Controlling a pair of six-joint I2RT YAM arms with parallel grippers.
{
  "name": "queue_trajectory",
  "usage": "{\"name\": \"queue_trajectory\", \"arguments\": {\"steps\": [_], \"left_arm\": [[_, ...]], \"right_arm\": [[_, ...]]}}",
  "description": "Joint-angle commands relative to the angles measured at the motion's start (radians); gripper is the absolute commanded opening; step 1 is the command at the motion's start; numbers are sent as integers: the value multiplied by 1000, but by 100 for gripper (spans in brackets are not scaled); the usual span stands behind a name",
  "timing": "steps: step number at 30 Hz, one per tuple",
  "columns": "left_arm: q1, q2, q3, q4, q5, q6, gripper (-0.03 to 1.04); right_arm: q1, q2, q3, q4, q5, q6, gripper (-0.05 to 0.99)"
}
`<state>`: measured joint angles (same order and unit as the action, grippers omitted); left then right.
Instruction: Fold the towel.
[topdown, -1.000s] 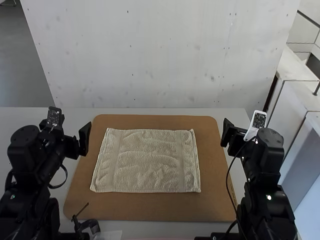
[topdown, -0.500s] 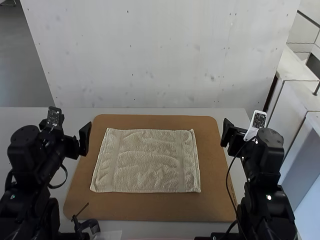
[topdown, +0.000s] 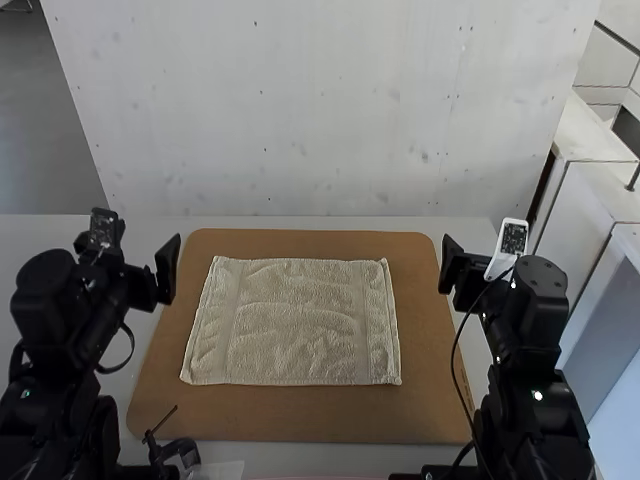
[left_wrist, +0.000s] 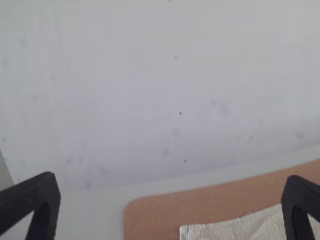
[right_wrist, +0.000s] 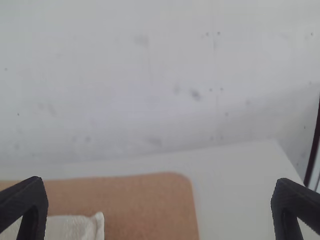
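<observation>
Towel (topdown: 295, 322) lies spread and unfolded on the brown board (topdown: 300, 418) between your arms, unmoved. Both arms have just nudged slightly left, your left gripper (left_wrist: 170, 197) and right gripper (right_wrist: 160, 199) spread wide and empty; likely your approach is starting, with every fold still to make.

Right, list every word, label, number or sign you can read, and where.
No readable text.
Beige terry towel, brown round-cornered board: no print seen.
Dark speckled panel on the black left arm, white-framed panel on the black right arm: too small to tell whether they bear any.
</observation>
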<state>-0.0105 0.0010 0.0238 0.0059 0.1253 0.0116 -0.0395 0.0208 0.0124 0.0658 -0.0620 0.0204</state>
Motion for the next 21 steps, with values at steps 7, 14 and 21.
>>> {"name": "queue_trajectory", "arguments": {"steps": [7,14,21], "left_arm": [[7,1,-4,313,-101,71,97],[6,128,67,474,-118,59,91],[1,726,341,376,-75,100,93]], "right_arm": [[12,-18,20,282,-18,-129,97],[21,272,230,239,-42,-80,96],[16,768,505,109,-65,-51,96]]}}
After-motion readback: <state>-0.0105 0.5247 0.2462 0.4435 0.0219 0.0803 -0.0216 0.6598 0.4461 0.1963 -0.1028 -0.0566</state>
